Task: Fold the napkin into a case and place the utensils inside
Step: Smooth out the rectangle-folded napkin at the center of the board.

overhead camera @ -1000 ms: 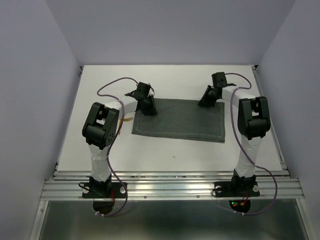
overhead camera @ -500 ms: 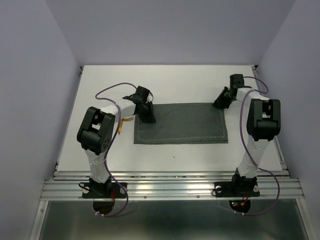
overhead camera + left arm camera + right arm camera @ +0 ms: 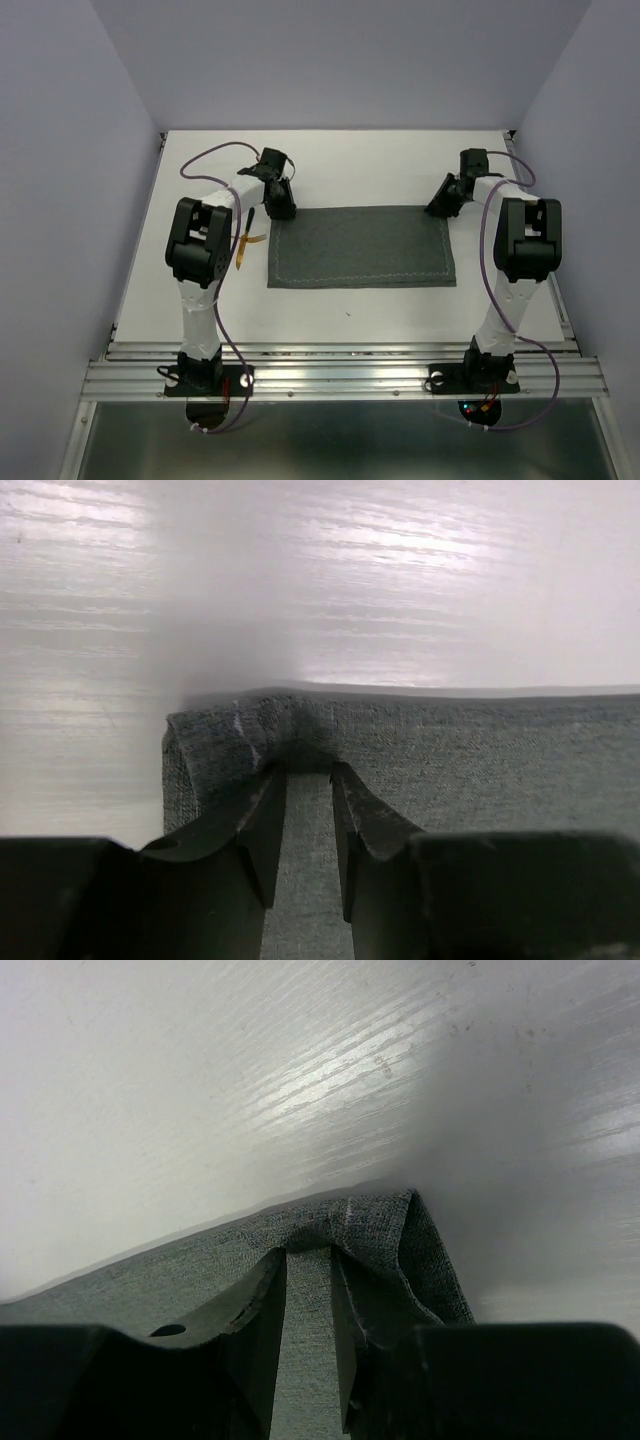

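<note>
The dark grey-green napkin (image 3: pixel 360 246) lies flat on the white table as a wide rectangle, its light stitched hem along the near edge. My left gripper (image 3: pixel 281 207) is at its far left corner. In the left wrist view the cloth (image 3: pixel 450 750) bunches up between the narrow-set tips of this gripper (image 3: pixel 308 768). My right gripper (image 3: pixel 438 208) is at the far right corner, where the napkin's corner (image 3: pixel 380 1225) puckers and folds over around the tips of the gripper (image 3: pixel 308 1253). The gold utensils (image 3: pixel 244 247) lie just left of the napkin, beside my left arm. No case shape shows.
The table's left edge (image 3: pixel 140 240) and right edge (image 3: pixel 545 240) run close to both arms, with grey walls around. The purple cable (image 3: pixel 215 160) loops above my left arm. A metal rail (image 3: pixel 340 375) borders the near side.
The napkin, skewed a second ago, now lies square and stretched wide. My right gripper moved right to its corner. My left gripper shifted back and to the left, uncovering the utensils.
</note>
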{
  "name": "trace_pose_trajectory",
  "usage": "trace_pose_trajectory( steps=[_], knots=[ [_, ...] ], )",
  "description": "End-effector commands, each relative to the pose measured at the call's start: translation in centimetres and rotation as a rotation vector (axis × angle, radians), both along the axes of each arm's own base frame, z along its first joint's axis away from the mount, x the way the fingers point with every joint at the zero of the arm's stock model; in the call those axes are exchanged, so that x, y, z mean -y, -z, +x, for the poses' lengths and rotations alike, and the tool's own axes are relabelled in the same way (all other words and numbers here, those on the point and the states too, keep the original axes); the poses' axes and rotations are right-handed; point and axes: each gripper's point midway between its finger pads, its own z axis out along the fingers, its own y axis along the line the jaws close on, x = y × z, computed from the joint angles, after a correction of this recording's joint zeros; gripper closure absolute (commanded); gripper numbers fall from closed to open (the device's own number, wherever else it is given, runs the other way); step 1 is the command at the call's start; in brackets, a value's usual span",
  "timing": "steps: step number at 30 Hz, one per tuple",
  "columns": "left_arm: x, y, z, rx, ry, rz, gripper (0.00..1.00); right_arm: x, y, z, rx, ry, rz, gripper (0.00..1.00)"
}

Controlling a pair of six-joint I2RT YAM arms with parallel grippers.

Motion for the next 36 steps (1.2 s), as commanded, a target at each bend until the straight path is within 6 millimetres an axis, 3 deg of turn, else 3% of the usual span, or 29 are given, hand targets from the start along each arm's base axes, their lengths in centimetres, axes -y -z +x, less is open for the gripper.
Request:
trace_pose_trajectory(
  steps=[1, 4, 7, 10, 13, 20, 26, 36],
  knots=[
    [-1.7, 0.4, 1.0, 0.020, -0.037, 0.094, 0.63, 0.0, 0.8, -0.7, -0.015, -0.035, -0.021, 0.70],
    [-2.5, 1.7, 1.8, 0.029, -0.065, 0.151, 0.64, 0.2, 1.2, -0.8, -0.023, -0.034, -0.034, 0.70],
    [-3.2, 3.6, 1.1, -0.017, -0.071, 0.189, 0.66, 0.8, 1.3, -0.9, -0.024, -0.032, -0.068, 0.70],
    [-3.4, 2.8, 0.8, 0.002, -0.083, 0.184, 0.66, 1.2, 1.2, -1.2, -0.026, -0.038, -0.098, 0.69],
    [-3.3, -0.3, 1.5, 0.080, -0.098, 0.158, 0.66, 0.3, 0.0, -1.0, -0.012, -0.078, -0.055, 0.69],
    [-3.2, -4.3, 3.4, 0.197, -0.111, 0.145, 0.65, 0.0, -2.4, -0.6, 0.027, -0.098, -0.047, 0.69],
    [-3.1, -3.6, 4.2, 0.186, -0.113, 0.157, 0.65, -0.1, -3.4, -1.1, 0.043, -0.107, -0.047, 0.69],
    [-3.8, -0.2, 4.8, 0.134, -0.127, 0.226, 0.66, -0.2, -1.8, -2.1, -0.003, -0.116, -0.044, 0.68]
  ],
)
